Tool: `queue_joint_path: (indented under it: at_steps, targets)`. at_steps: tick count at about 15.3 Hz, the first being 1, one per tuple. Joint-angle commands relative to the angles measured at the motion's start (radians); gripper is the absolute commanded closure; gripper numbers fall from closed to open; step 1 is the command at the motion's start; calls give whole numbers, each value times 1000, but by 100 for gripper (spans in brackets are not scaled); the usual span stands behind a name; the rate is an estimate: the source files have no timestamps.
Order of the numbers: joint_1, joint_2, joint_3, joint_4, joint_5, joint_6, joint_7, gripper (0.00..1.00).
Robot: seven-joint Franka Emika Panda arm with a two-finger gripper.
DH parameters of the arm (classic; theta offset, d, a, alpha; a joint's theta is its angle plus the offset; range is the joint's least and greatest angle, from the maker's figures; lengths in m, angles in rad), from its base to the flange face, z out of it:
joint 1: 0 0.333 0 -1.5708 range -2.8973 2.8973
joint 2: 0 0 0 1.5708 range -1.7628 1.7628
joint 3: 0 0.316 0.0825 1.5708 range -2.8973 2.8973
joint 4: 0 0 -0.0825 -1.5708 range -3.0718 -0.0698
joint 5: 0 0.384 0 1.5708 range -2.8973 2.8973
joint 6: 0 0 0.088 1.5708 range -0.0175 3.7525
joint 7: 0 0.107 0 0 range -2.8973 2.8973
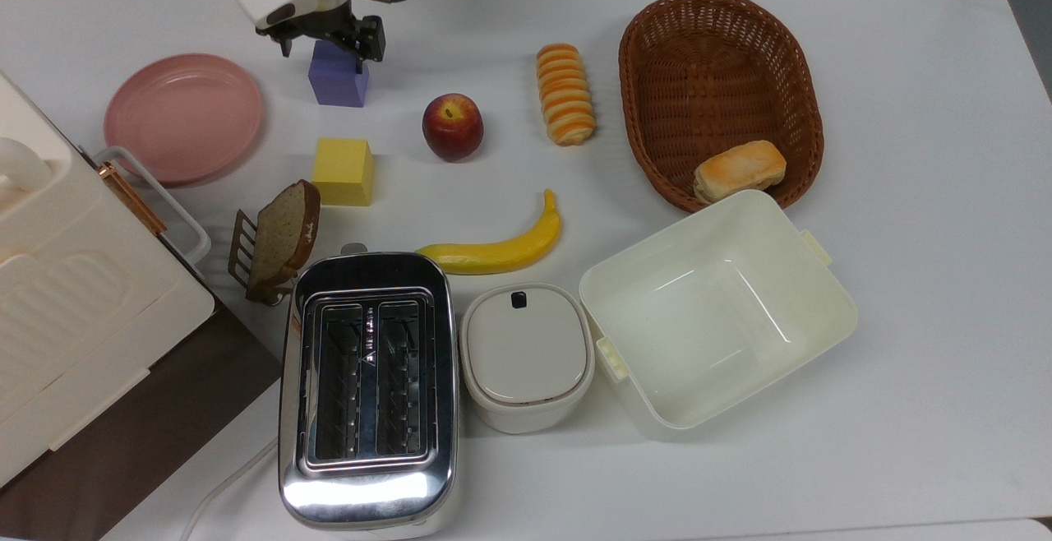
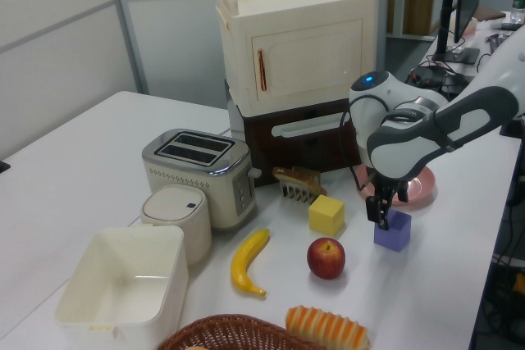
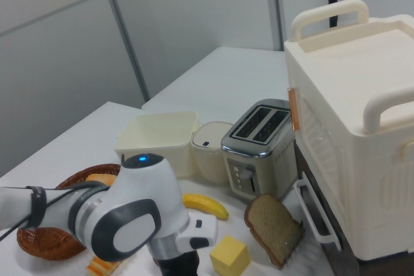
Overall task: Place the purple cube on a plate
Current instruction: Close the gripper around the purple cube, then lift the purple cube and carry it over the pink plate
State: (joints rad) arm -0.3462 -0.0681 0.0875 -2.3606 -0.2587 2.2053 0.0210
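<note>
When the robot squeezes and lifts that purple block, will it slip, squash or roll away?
Probably not. The purple block has flat faces and sharp edges, so it should sit still rather than roll. Its matte sides likely give the gripper, open around its top, a fair hold. It looks stiff, though how heavy it is cannot be judged. The pink plate lies close by.
</note>
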Motion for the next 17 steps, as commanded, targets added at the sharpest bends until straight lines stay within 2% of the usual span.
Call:
queue_joint_path:
  at_steps: [1,2,3,4,5,6,13,17]
  targets:
    - [-14,42,11,-3,-16,56,-18,0]
    - [-14,45,11,-2,-16,57,-18,0]
    - [-14,47,11,-2,-16,57,-19,7]
    - [-14,47,11,-2,-16,57,-18,38]
    - [-14,45,11,-2,-14,57,-12,62]
    - [-11,45,11,-2,-13,57,-10,72]
    - [-19,15,11,30,-4,44,7,76]
    - [-69,-45,1,63,30,34,13,76]
